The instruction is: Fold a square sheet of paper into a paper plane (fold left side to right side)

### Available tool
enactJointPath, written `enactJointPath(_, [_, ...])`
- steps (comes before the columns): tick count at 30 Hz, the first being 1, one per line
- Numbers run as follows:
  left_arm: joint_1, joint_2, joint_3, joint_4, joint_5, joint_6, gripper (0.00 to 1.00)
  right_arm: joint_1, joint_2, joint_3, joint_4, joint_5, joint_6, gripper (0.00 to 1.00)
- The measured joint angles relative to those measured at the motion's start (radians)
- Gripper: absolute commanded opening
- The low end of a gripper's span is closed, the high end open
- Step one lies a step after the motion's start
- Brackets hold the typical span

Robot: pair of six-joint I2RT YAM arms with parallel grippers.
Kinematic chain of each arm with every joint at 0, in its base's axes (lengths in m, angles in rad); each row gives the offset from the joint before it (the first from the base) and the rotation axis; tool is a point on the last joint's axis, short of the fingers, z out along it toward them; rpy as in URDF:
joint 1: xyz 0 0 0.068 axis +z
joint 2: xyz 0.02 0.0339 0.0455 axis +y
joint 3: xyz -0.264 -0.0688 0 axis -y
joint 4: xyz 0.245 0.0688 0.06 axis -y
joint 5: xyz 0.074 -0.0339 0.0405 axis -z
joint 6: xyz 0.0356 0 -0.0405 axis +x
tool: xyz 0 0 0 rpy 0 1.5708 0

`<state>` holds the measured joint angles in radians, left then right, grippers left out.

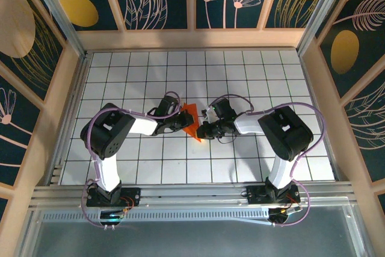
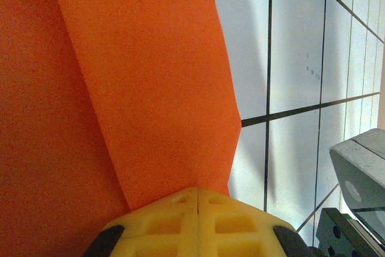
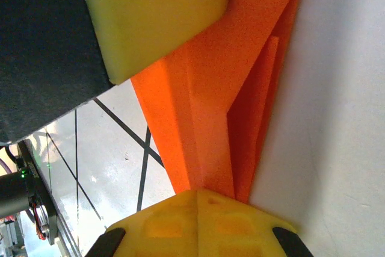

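The square sheet of paper (image 1: 191, 116) is bright orange and folded into a creased pointed wedge. It stands tilted above the middle of the gridded table (image 1: 150, 82), between both arms. My left gripper (image 1: 182, 120) is shut on its left side. In the left wrist view the yellow fingertips (image 2: 180, 209) meet at my left gripper (image 2: 198, 192), and the paper (image 2: 138, 76) fans out from them. My right gripper (image 1: 203, 129) is shut on the wedge's lower end. In the right wrist view the layered paper (image 3: 204, 118) runs into my right gripper (image 3: 195, 194).
A yellow finger of the left gripper (image 3: 150, 16) shows at the top left of the right wrist view, against the paper. Grey parts of the right arm (image 2: 361, 173) sit close at the left wrist view's right edge. Wooden walls (image 1: 192, 39) ring the table.
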<state>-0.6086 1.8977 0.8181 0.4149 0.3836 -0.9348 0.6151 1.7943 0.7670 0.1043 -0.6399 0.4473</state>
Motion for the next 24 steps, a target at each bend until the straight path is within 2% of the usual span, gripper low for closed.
enactJointPath(7, [0.004, 0.001, 0.007, -0.013, 0.000, 0.010, 0.00, 0.000, 0.003, 0.008, -0.013, 0.002, -0.012, 0.00])
enactJointPath(15, [0.074, 0.008, 0.027, -0.033, -0.017, 0.033, 0.00, 0.000, 0.004, 0.011, -0.019, 0.002, -0.023, 0.00])
enactJointPath(24, [0.114, 0.064, 0.116, -0.076, 0.024, 0.061, 0.00, 0.002, 0.004, 0.011, -0.020, 0.004, -0.023, 0.00])
